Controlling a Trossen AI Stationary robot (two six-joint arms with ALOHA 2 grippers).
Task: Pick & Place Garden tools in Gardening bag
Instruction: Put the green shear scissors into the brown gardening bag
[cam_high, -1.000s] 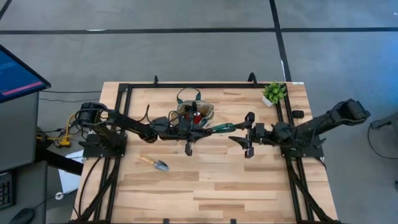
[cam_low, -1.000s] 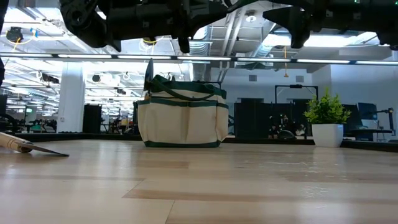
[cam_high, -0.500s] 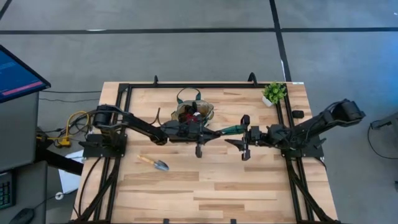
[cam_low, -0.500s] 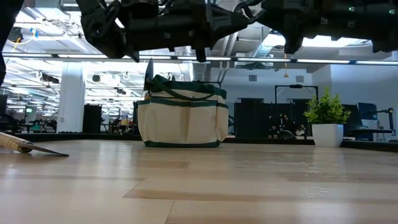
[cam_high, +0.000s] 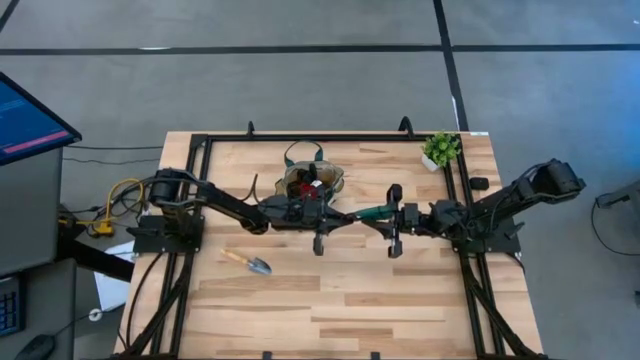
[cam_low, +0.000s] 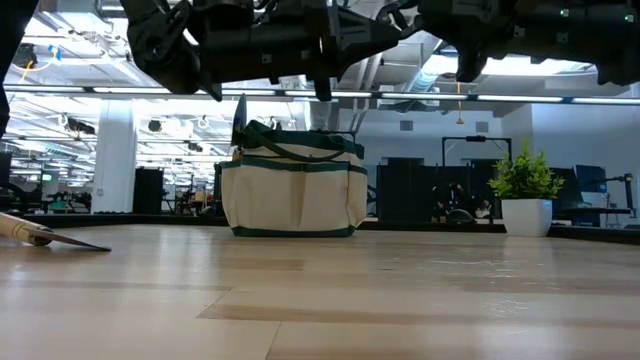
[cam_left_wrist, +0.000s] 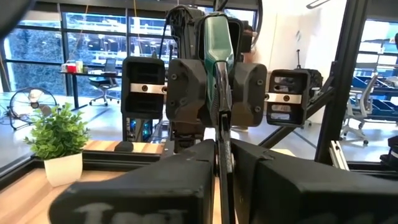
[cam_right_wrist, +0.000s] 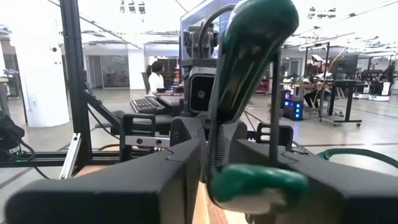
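Above the middle of the light wooden bench (cam_high: 330, 290), the two dark arms meet over a green-handled pair of pruners (cam_high: 367, 211). Its long axis runs from nine to three o'clock in the high view: blade end toward the left arm, green handles toward the right. The left end effector (cam_high: 335, 216) is clenched on the blade end. The right end effector (cam_high: 388, 212) has its fingers around the green handles, seemingly gripping them, though the contact is hard to judge. At ten o'clock from the handover sits the cream fabric bag with dark green trim (cam_high: 313, 178). A silver trowel with wooden handle (cam_high: 247, 262) lies at eight o'clock, blade pointing to four.
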